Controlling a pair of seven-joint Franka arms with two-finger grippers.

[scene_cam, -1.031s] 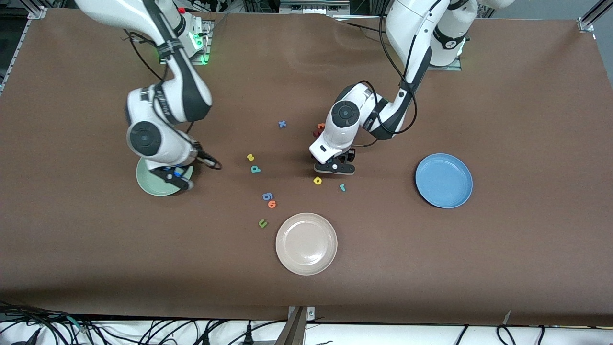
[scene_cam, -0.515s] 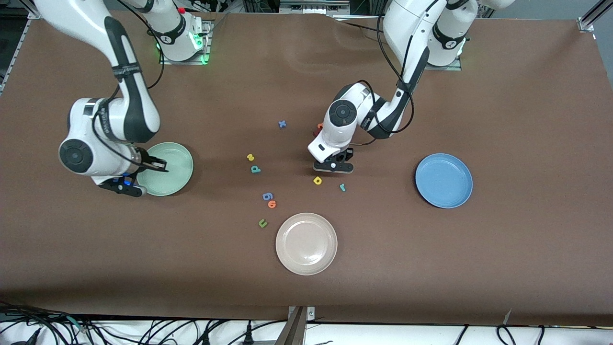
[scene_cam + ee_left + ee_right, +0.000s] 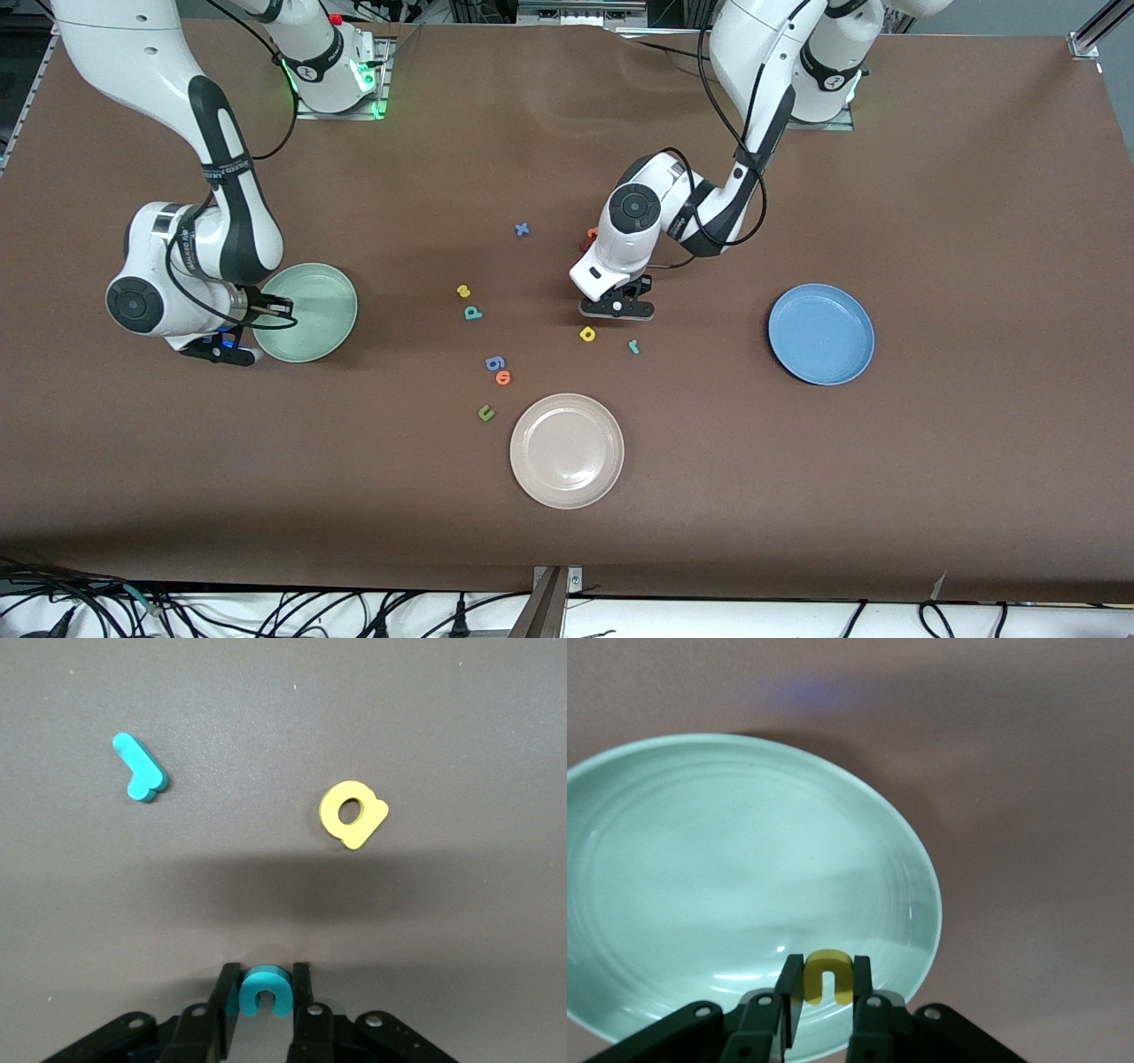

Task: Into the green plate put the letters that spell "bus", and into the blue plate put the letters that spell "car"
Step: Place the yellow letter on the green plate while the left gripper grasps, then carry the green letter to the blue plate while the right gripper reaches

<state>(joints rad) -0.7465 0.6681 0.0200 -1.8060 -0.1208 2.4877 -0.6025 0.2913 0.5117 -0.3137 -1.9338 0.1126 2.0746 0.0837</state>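
Left gripper clamps the teal c low over the table, near the yellow a and teal r. Right gripper grips the yellow u over the green plate rim. Blue plate sits toward the left arm's end; no legible writing.

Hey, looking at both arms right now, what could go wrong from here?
The right gripper pinches the yellow u over the green plate's rim, so a release here might drop it outside. The left gripper grips the teal c across its width; it may slip on the way to the blue plate.
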